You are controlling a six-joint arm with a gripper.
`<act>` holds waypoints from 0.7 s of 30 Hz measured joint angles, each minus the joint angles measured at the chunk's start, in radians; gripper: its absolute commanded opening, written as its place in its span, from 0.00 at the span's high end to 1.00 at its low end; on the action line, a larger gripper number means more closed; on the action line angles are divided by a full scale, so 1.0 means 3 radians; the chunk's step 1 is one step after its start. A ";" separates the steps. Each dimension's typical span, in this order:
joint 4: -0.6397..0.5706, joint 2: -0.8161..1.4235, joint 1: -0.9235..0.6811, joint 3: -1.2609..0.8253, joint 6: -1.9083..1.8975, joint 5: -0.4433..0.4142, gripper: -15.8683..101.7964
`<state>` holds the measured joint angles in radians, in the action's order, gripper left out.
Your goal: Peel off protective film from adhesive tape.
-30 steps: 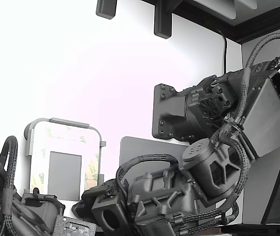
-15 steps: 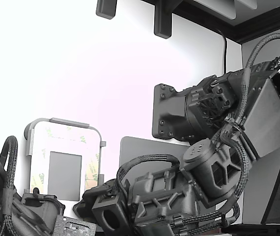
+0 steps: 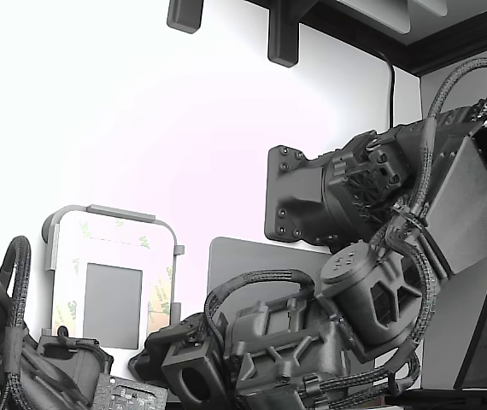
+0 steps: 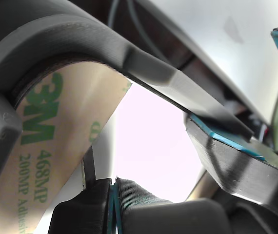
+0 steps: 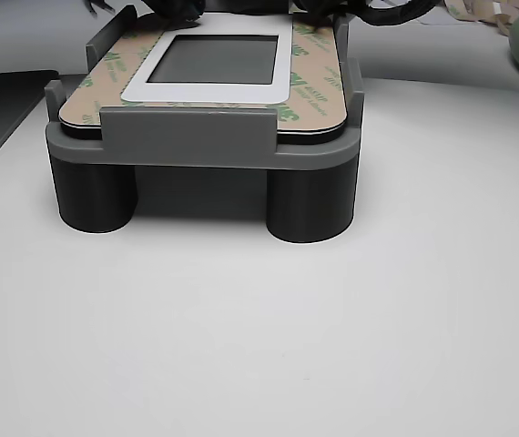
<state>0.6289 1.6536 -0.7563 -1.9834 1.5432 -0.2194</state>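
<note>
White counter point(image 5: 259, 346) is filling most of the other view, bright and washed out in the exterior view too. Standing on it is a grey fixture point(image 5: 203, 146) on round dark legs, cradling a white rounded panel point(image 5: 212, 89) with a grey square centre. In the exterior view a large dark arm point(image 3: 372, 256) with braided cables is bending down across the exterior view's right and lower middle, reaching toward the fixture's near right corner.

Tan protective film point(image 5: 319, 86) printed with green 3M logos is lying along the panel's edges, covering the adhesive tape, which itself is not showing beneath it. In the wrist view a stretch of the same film point(image 4: 56, 146) is curving up close to the camera, under a grey curved rim.

At the claw point(image 4: 113, 195), two dark ribbed fingertips point(image 4: 134, 195) are meeting with only a thin blue line between them, so they are looking pressed together, apparently at the film's lower edge, though whether they are actually pinching it is too cramped to tell.
</note>
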 measured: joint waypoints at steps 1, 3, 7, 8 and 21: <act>-0.0005 0.0000 0.0000 0.0000 0.0000 0.0000 0.95; -0.0015 0.0000 0.0000 0.0000 0.0005 0.0000 0.95; -0.0026 0.0000 0.0000 0.0000 0.0026 0.0000 0.95; -0.0031 0.0000 0.0000 0.0000 0.0036 0.0000 0.95; -0.0235 -0.0020 0.0061 -0.0066 0.0143 0.0061 0.95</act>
<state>0.5584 1.6475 -0.7378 -2.0034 1.5861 -0.2010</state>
